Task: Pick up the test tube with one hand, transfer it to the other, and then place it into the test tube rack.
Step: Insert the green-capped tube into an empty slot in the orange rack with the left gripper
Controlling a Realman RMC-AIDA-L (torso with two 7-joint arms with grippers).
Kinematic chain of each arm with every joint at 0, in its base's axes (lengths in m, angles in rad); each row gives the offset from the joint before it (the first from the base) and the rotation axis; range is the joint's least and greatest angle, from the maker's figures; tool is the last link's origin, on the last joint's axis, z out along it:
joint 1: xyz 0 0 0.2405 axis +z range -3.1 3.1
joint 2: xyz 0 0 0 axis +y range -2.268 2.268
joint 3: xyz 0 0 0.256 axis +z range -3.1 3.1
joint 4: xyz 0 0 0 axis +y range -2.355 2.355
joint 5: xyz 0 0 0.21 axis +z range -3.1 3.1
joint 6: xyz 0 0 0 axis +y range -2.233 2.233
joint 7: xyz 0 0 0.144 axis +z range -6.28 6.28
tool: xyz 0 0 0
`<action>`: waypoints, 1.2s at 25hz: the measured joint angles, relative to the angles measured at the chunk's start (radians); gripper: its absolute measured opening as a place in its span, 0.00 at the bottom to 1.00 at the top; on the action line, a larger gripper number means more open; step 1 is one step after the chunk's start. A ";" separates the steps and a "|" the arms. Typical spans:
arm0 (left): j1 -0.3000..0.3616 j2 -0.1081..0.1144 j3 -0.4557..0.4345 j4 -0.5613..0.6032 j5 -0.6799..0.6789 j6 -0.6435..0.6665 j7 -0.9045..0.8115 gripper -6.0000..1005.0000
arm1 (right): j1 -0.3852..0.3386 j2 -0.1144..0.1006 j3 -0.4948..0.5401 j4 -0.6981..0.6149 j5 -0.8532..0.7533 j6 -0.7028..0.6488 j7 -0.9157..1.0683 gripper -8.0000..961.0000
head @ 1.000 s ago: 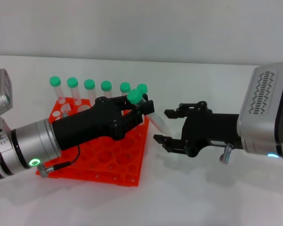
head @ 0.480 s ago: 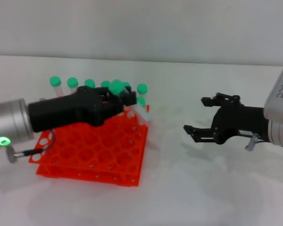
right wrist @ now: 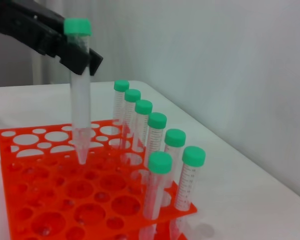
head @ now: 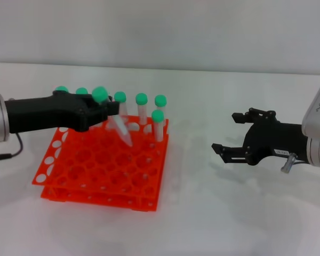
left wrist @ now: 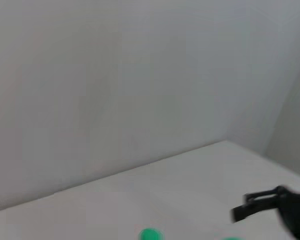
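My left gripper (head: 104,109) is shut on the test tube (head: 120,130) just under its green cap. It holds the tube over the back part of the orange-red rack (head: 96,178), cap up and tapered tip down. In the right wrist view the tube (right wrist: 80,110) hangs nearly upright from the left gripper (right wrist: 72,50), with its tip just above the rack's (right wrist: 50,200) top tier. My right gripper (head: 225,132) is open and empty, apart from the rack on its left. It also shows in the left wrist view (left wrist: 270,205).
Several other green-capped tubes (head: 142,106) stand along the rack's back row, and one (head: 158,125) stands a row forward at the right corner. The rack sits on a white table (head: 213,213) with a pale wall behind.
My left gripper has swung left over the rack with the tube, turning it tip down. My right gripper has drawn back to the right, open and empty.
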 joint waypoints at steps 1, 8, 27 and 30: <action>0.000 -0.004 -0.002 0.015 0.022 0.012 -0.001 0.21 | 0.000 0.000 -0.002 0.000 0.000 0.000 0.000 0.89; -0.015 -0.010 0.010 0.031 0.111 0.099 0.009 0.22 | 0.010 0.001 -0.008 0.014 0.000 0.000 0.001 0.89; -0.061 -0.011 0.104 -0.058 0.110 0.233 0.108 0.22 | 0.020 0.003 -0.040 0.029 0.008 -0.036 0.001 0.89; -0.065 -0.011 0.104 -0.059 0.099 0.239 0.117 0.22 | 0.020 0.003 -0.047 0.030 0.009 -0.048 0.001 0.89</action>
